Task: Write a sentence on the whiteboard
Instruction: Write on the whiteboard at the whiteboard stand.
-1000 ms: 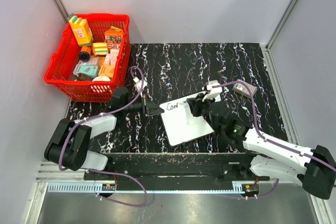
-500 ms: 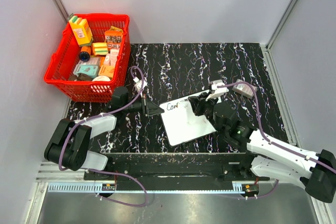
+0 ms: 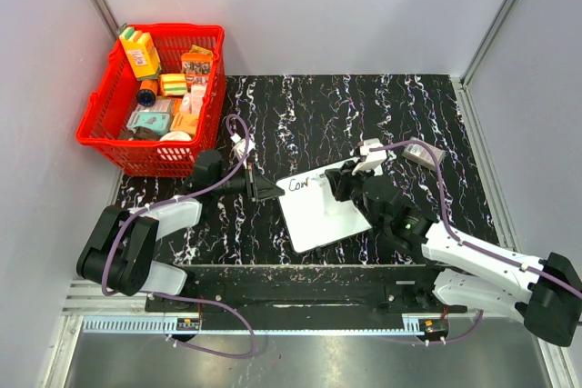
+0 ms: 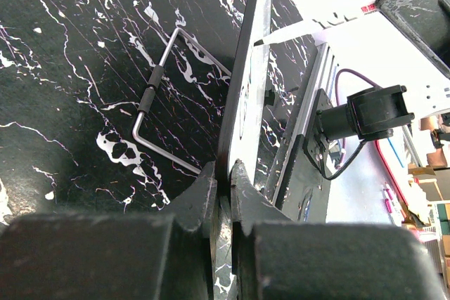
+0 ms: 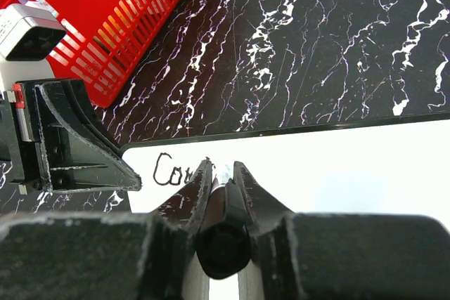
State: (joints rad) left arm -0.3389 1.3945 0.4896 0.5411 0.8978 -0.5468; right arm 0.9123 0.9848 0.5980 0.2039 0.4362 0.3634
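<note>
White against black: the thin flat white whiteboard [image 3: 320, 217] with rounded corners lies skewed on the black white-veined marble table [image 3: 364, 106], in front of both arms and well clear of the red plastic mesh basket [image 3: 95, 124] of groceries at the far left corner.

The left gripper [image 3: 265, 190] has its jaws pinched tight on the board's left edge, and the left wrist view shows the board's thin edge running straight in between the two fingers [image 4: 208, 182]. That is the anchor.

The right gripper [image 5: 219, 166] is clamped on a dark-barrelled marker [image 5: 223, 244], tip down at the board's top line. The sentence [image 5: 172, 171] has barely begun: thin dark handwriting reads "Cou", and anything further is hidden behind the fingertips.

So, by my reading, we are mid-stroke in the very first word, with almost the whole sentence to go.

The next move calls for small, even strokes carried rightward along that top line. The tip must press lightly enough not to skid or shove the board, and the left clamp must hold firm. There is plenty of blank white to the right and below for a second line.
</note>
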